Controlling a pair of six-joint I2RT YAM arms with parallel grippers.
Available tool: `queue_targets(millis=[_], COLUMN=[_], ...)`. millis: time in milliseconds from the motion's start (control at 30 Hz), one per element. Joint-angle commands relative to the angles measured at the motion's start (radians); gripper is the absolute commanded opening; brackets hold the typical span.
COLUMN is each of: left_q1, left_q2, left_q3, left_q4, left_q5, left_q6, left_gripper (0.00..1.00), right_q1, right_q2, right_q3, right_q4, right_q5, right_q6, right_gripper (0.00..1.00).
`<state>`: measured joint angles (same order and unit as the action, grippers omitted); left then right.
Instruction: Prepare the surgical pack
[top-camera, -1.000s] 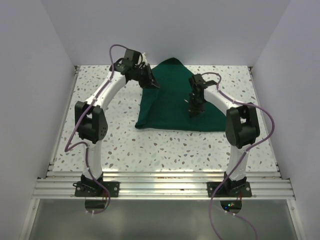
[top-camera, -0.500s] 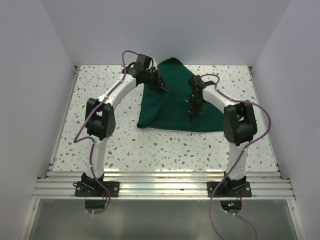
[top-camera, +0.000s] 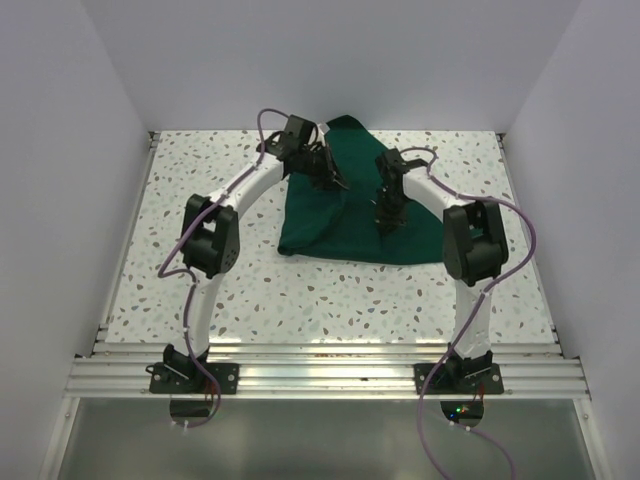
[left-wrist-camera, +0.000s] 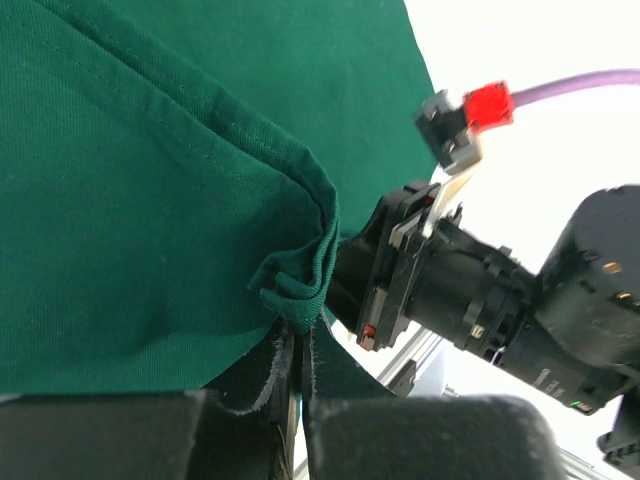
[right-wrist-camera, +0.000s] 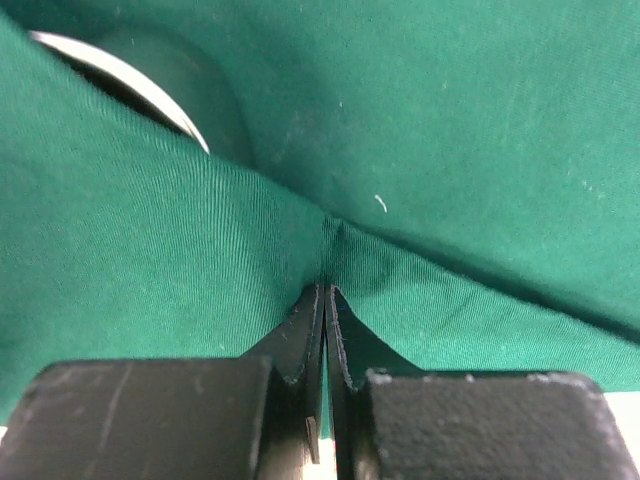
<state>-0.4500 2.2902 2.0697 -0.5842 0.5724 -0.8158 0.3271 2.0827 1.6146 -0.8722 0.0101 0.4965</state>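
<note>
Two grippers were at the drape (top-camera: 345, 232), which lay folded in a rough triangle on the table (top-camera: 200, 290). The left gripper (top-camera: 338, 184), well in from the drape's left edge, had its fingers pressed together on a bunched fold of the stitched hem. The right gripper (top-camera: 386, 224), over the drape's middle, pinched a raised ridge of cloth between closed fingers, the drape sloping away on both sides
</note>
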Motion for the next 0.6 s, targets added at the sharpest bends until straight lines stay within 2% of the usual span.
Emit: queue_targets(millis=[0,200,233,333,433,567], left_q1=[-0.024,-0.024,-0.023,-0.007,0.023,0.076], left_q2=[-0.008,0.021,0.029,0.044,0.025,-0.060], left_q3=[-0.026,-0.026,-0.022,0.030,0.070,-0.020], left_q4=[0.063,0.067,0.066,0.028,-0.011,-0.039], left_q5=[0.029,0.032,0.029,0.023,-0.003,-0.045], left_q6=[0.015,0.049,0.056,0.102,0.170,0.247], left_gripper=[0.05,0.31,0.48,0.65,0.69,0.66], right_q1=[0.006,0.004,0.004,0.003,0.000,-0.005], right_q2=[0.017,0.028,0.030,0.020,0.001,-0.070], right_q3=[0.067,0.122,0.136,0.203,0.254,0.190], right_q4=[-0.004,-0.025,-0.048,-0.100,-0.166,-0.189], right_q5=[-0.036,-0.061,-0.055,-0.029,-0.013,0.008], right_q6=[-0.001,0.005,0.002,-0.024,-0.061,-0.082], right_gripper=[0.02,0.02,0.02,0.02,0.02,0.03])
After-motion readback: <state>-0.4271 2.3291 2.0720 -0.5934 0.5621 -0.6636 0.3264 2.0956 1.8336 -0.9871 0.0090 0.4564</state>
